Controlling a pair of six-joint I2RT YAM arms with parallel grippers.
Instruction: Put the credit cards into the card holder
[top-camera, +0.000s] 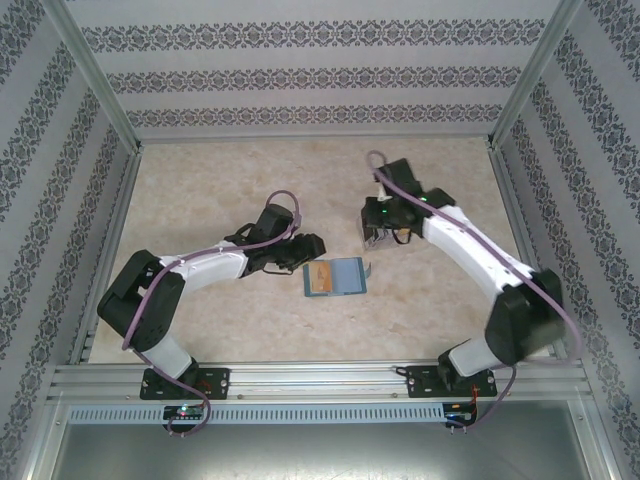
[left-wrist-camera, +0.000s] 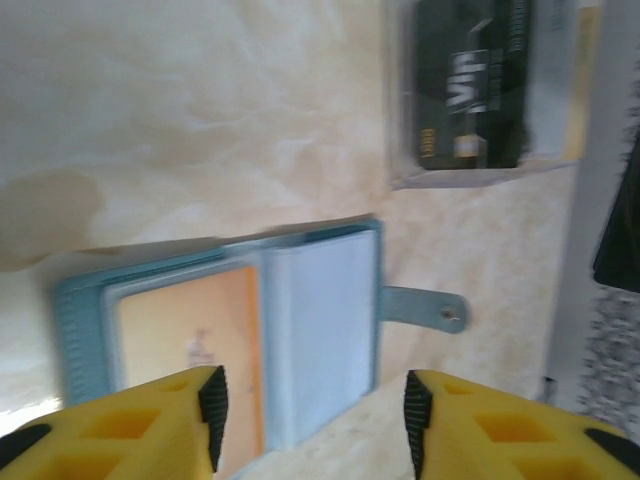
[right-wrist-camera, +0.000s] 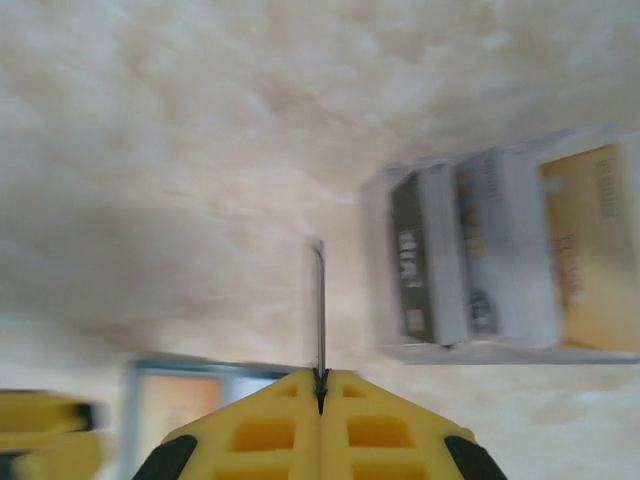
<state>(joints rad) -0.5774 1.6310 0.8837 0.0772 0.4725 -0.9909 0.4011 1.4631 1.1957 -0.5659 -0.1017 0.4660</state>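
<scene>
**Card holder.** The card holder (top-camera: 335, 277) is lying open and flat on the table (top-camera: 220, 190), near the middle and between the two arms. A tan card (left-wrist-camera: 185, 335) is sitting in its left half. The pale pocket leaves of the right half are showing no card face. The strap tab (left-wrist-camera: 425, 308) is sticking out flat from the right edge.

**Left gripper.** The left gripper (left-wrist-camera: 312, 400) is hovering over the far edge of the card holder. Its yellow fingers (left-wrist-camera: 160, 420) are standing well apart and are holding nothing. From the left wrist view, it cannot be told whether the fingertips are touching the holder.

**Right gripper.** The right gripper (right-wrist-camera: 321, 378) is fully closed and is pinching one credit card (right-wrist-camera: 320, 310) by its upper edge. The card is standing upright and edge-on to the wrist camera, so its colour cannot be told. In the overhead view, this gripper is hanging just beyond the far right corner of the card holder.

**Remaining cards.** A clear box (right-wrist-camera: 480, 345) is resting on the table just beside the right gripper, apart from the card holder. A dark card (right-wrist-camera: 410, 260), a whitish card (right-wrist-camera: 500, 250) and a gold-coloured card (right-wrist-camera: 590, 250) are sitting side by side in it. The view is blurred, so finer detail cannot be read.
</scene>
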